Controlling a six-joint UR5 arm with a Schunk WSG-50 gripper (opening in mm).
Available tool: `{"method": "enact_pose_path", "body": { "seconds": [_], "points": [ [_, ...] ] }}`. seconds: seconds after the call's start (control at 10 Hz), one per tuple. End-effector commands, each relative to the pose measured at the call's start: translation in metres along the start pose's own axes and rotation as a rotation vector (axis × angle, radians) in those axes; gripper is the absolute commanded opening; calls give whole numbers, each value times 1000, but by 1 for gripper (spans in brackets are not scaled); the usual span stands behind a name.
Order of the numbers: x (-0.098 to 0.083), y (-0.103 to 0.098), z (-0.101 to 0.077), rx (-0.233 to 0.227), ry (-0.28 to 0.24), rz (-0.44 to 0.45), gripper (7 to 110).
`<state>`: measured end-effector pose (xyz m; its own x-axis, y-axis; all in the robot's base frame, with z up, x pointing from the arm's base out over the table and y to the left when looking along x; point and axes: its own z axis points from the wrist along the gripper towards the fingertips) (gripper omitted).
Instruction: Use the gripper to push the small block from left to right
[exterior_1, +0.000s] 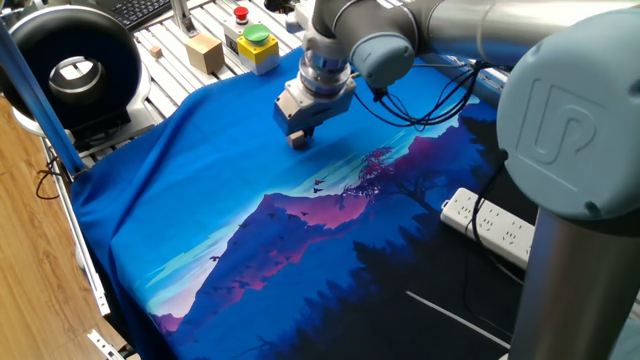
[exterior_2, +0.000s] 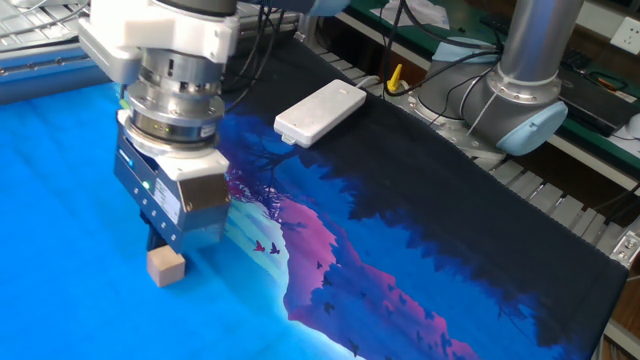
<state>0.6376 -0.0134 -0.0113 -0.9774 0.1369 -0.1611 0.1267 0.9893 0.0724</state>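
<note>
Looking first at the fingers (exterior_2: 158, 239), I see only a short dark stub below the gripper (exterior_2: 165, 243) body in the other fixed view; the housing covers the rest, so I cannot tell how far apart they stand. In one fixed view the gripper (exterior_1: 297, 133) tip is too small and dark to resolve either. The small block (exterior_2: 166, 267) is held between the finger tips over the blue printed cloth (exterior_2: 60, 250); it has moved along with them, but the contact line is in shadow. In one fixed view the small block (exterior_1: 297, 141) shows only as a tan speck under the gripper body, partly covered by it. The grey housing carries a small green light on one face. Above it, the wrist and arm (exterior_2: 165, 40) are cut off by the top edge of the other fixed view. Further out on the cloth lies a white power strip (exterior_2: 320, 111), well apart from the block. Beyond the cloth's far edge in one fixed view stand a larger wooden block (exterior_1: 204, 52) and a yellow box with a green button (exterior_1: 257, 45), with a black ring-shaped device (exterior_1: 72, 62) cropped at the top left corner.
</note>
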Motion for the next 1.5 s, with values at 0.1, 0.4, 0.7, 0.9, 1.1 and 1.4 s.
{"method": "enact_pose_path", "body": {
  "seconds": [0.1, 0.4, 0.7, 0.9, 1.1, 1.4],
  "points": [
    [4, 21, 0, -7, -10, 37, 7],
    [7, 39, 3, -4, -19, 57, 7],
    [11, 52, 1, 2, -22, 81, 7],
    [14, 64, 2, 4, -26, 99, 7],
    [14, 68, 7, 8, -36, 107, 7],
    [15, 67, 8, 14, -39, 105, 7]
  ]
}}
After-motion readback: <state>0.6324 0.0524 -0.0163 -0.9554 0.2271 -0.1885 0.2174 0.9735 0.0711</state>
